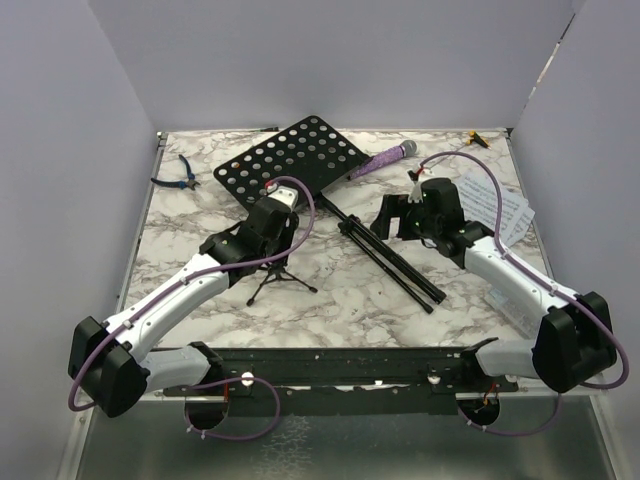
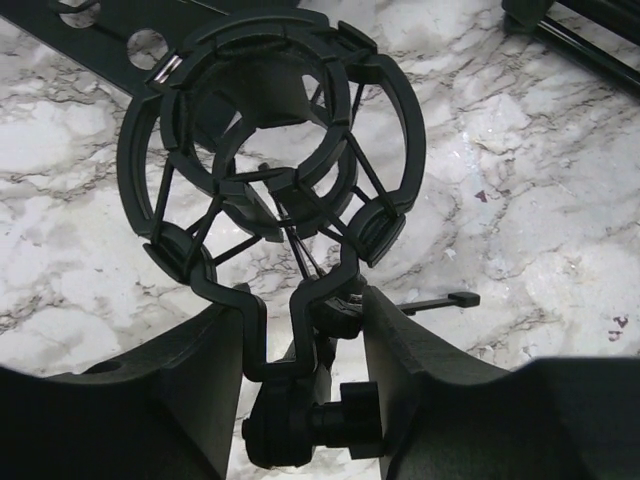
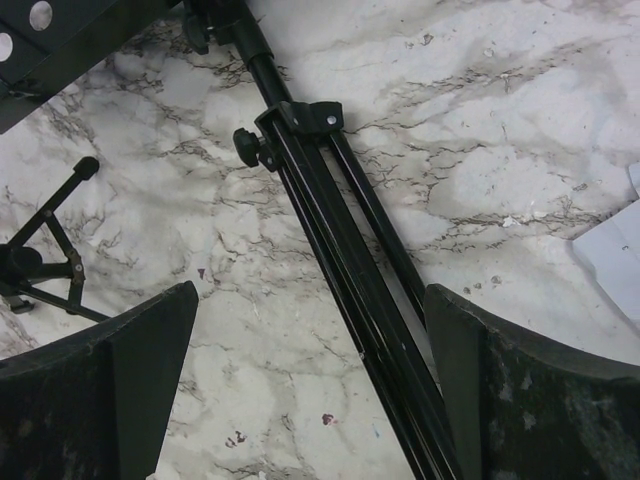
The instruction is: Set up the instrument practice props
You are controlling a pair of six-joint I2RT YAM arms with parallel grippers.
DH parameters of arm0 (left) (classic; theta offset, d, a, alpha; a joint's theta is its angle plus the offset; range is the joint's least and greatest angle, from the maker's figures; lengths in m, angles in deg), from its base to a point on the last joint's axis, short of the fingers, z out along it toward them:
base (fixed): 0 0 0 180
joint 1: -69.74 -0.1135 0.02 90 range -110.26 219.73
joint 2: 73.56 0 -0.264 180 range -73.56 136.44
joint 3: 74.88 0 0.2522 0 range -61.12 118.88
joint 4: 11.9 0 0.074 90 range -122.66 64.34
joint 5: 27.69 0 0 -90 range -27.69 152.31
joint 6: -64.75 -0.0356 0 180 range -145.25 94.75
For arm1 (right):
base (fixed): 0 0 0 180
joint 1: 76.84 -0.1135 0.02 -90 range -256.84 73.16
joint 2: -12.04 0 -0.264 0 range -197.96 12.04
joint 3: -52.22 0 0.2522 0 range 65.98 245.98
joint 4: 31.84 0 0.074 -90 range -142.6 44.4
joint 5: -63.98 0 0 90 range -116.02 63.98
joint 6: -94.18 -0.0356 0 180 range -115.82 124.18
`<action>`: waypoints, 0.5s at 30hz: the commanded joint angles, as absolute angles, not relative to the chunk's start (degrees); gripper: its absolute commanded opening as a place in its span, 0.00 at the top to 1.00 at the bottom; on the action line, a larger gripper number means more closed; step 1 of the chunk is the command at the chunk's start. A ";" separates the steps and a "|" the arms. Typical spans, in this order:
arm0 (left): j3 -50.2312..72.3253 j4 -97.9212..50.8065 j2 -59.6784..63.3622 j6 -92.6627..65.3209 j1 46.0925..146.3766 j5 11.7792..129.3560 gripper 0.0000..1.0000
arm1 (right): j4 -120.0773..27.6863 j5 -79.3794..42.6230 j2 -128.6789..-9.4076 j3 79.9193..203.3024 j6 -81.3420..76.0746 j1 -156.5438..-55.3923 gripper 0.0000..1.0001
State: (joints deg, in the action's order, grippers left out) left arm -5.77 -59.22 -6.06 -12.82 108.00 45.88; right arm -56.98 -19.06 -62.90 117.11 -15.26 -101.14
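The tall black music stand lies flat on the marble table, its perforated desk (image 1: 290, 160) at the back and its folded legs (image 1: 395, 262) running toward the front right. The small black tripod mic stand (image 1: 277, 278) stands upright at centre left. My left gripper (image 1: 268, 222) is closing on its neck (image 2: 300, 330), just below the round shock-mount clip (image 2: 270, 150). My right gripper (image 1: 392, 215) hovers open and empty over the music stand's folded legs (image 3: 340, 260), one finger on each side. The purple glitter microphone (image 1: 385, 158) lies beside the desk. White sheet-music pages (image 1: 497, 205) lie at the right.
Blue-handled pliers (image 1: 178, 178) lie at the back left. A small yellow and black object (image 1: 478, 138) sits at the back right corner. White walls enclose the table on three sides. A leg of the mic stand (image 3: 50, 250) and a page corner (image 3: 618, 250) show in the right wrist view.
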 commanded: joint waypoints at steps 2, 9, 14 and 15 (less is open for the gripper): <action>-5.79 -58.53 -6.84 -13.87 107.96 37.20 0.53 | -59.42 -22.12 -61.34 117.23 -15.54 -101.38 0.00; -6.16 -59.28 -7.90 -16.03 107.87 30.96 0.60 | -59.53 -23.36 -61.18 117.68 -15.97 -101.43 0.00; -7.04 -59.59 -7.91 -16.37 107.78 26.37 0.61 | -59.32 -24.48 -61.35 117.87 -17.31 -101.37 0.00; -7.26 -59.59 -7.88 -16.44 107.79 25.69 0.61 | -59.34 -24.66 -61.41 117.98 -17.27 -101.36 0.00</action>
